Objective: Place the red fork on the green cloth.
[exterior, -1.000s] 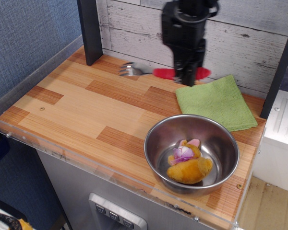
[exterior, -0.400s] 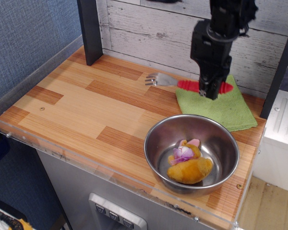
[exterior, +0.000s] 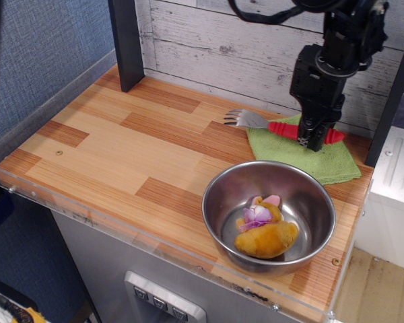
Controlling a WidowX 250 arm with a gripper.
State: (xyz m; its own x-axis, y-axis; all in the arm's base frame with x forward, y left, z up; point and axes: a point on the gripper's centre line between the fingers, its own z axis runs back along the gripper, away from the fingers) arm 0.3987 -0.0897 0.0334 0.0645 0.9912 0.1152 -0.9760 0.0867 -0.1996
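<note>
The red fork point(exterior: 283, 129) has a silver head pointing left and a thick red handle. My gripper point(exterior: 312, 138) is shut on the handle and holds it level, just above the green cloth point(exterior: 303, 153). The handle is over the cloth's far part, and the silver head point(exterior: 244, 119) sticks out past the cloth's left edge over the wooden table. The cloth lies flat at the back right of the table, behind the steel bowl. The gripper's black body hides the middle of the handle and part of the cloth.
A steel bowl point(exterior: 219, 202) holding a small orange plush toy point(exterior: 264, 232) stands at the front right, just in front of the cloth. A dark post point(exterior: 126, 44) stands at the back left. A clear acrylic rim point(exterior: 121, 222) edges the wooden table point(exterior: 121, 148).
My gripper has carried the fork to the right along the back of the table, from left of the cloth to over it, and has come lower.
</note>
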